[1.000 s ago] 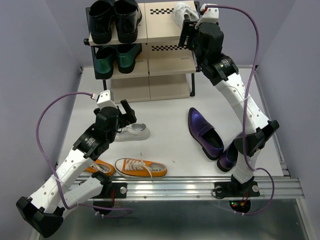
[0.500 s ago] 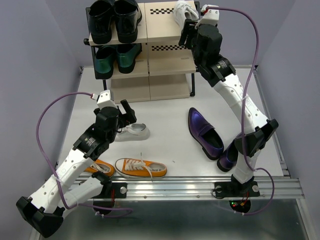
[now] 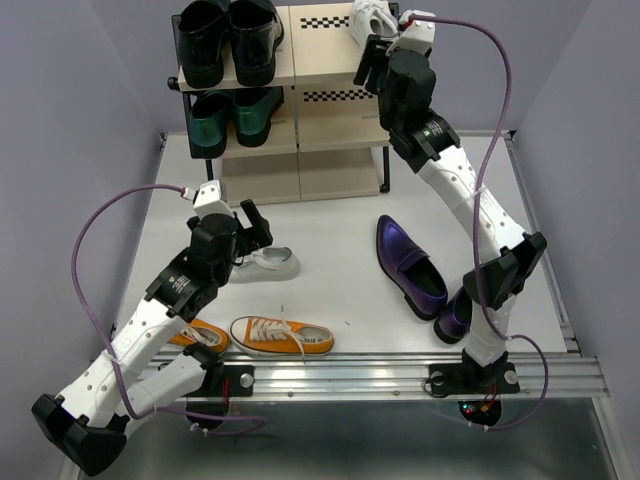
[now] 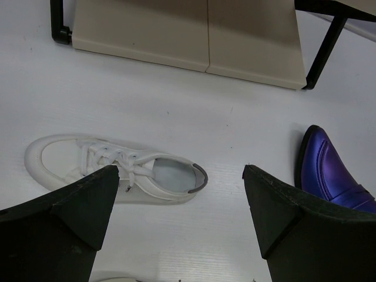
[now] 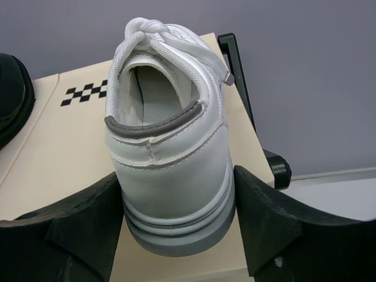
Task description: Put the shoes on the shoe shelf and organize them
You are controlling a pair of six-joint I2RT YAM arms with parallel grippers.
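While right claw (image 5: 176,176) pinches white sneaker (image 5: 167,147) by heel on top shelf (image 5: 64,164), heel sits right at front edge, so sloppy release could tip it off. Left claw (image 4: 179,170) wide open above its mate (image 4: 88,170) on table (image 4: 176,117).

From above, the shelved white sneaker (image 3: 368,16) is partly hidden behind the right pincer (image 3: 372,52). In the right wrist view its toe is masked by its own heel. Well below that pincer, one purple loafer (image 3: 450,322) is half covered by the right arm. An orange sneaker (image 3: 200,333) is largely hidden under the left arm. Left of the right pincer, a black shoe (image 5: 12,100) is cut off by the picture's edge.
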